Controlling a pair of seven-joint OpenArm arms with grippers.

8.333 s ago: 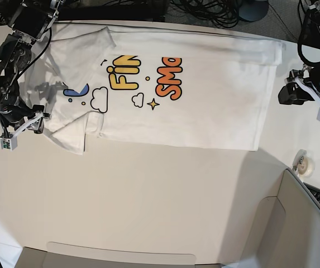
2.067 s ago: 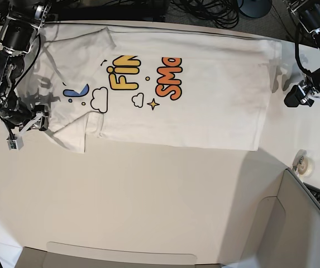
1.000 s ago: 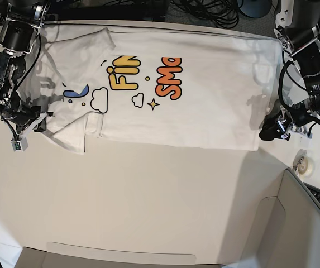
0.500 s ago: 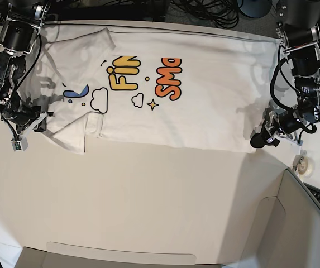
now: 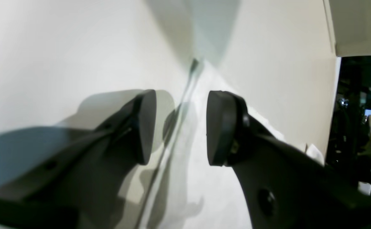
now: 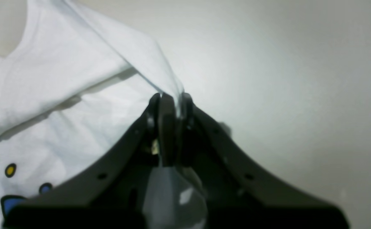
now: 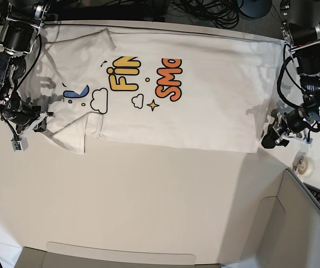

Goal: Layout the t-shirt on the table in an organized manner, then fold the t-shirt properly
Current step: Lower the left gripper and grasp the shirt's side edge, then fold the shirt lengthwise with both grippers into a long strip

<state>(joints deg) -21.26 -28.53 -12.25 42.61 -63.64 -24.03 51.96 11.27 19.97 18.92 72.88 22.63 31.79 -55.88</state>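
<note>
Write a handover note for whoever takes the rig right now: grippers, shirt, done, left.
Right gripper: shut on the t-shirt, pinching a sleeve edge at the collar end.
Left gripper: open, holding nothing, low at the hem corner, with the shirt's edge running between its pads.
T-shirt: on the table, print up, already folded lengthwise so the lettering is cut off at the far edge; the near sleeve is tucked over.
Done: shirt laid out, first lengthwise fold in.
Left: close the left gripper on the hem corner, then finish the remaining folds with both arms. A tape roll sits near the left arm; probably keep clear.
</note>
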